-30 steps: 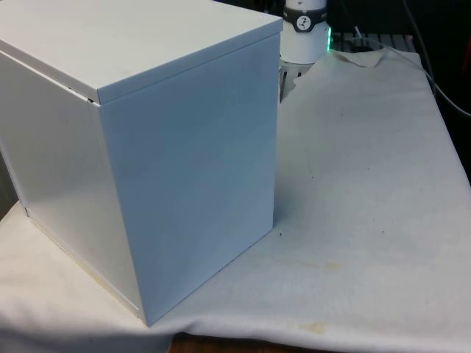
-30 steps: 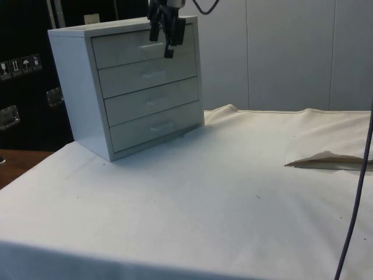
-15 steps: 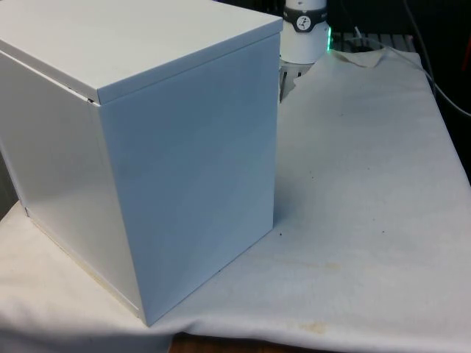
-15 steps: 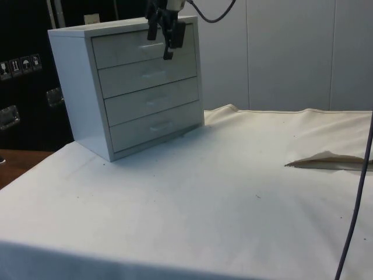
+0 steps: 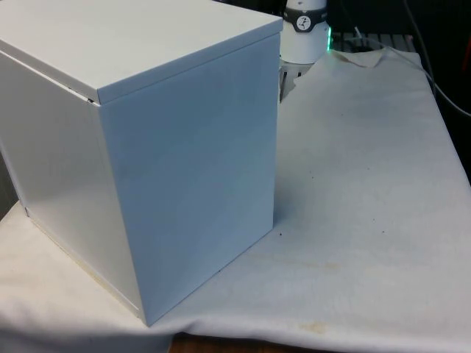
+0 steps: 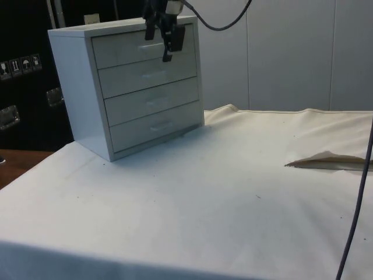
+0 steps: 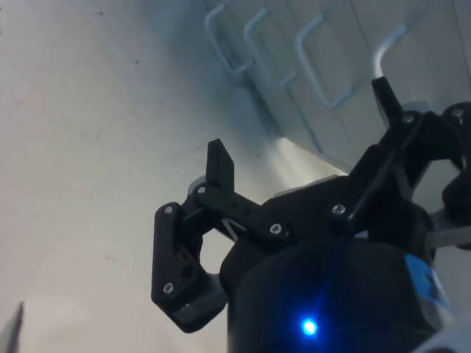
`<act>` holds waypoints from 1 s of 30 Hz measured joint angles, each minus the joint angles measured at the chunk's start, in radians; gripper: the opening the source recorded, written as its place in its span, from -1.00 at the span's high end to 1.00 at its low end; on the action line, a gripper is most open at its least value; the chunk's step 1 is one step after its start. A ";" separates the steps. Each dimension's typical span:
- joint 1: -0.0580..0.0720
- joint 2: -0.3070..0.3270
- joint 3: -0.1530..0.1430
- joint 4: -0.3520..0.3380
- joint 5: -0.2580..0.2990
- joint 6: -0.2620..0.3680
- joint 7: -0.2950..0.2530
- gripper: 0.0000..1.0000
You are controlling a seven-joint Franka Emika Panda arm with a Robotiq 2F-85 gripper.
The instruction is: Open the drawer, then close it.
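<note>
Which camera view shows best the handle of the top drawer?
The wrist view: the top drawer's handle shows clearly, one finger of the tool partly hiding it. The side view shows it faintly, partly behind the tool. The front view shows the chest of drawers' plain sides.

Desk under white cloth, creased and lightly stained near front edge. Pale panelled wall behind in side view; dark cabinet with small symbol stickers beside it. Black curtains at far end. Grey cable hanging at desk's edge. Even, soft lighting.
</note>
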 measured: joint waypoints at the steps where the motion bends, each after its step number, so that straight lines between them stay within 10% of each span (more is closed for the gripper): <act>1: 0.000 0.000 0.001 -0.001 -0.012 0.000 0.007 -1.00; 30: -0.003 0.029 -0.020 0.002 -0.174 0.000 0.032 -1.00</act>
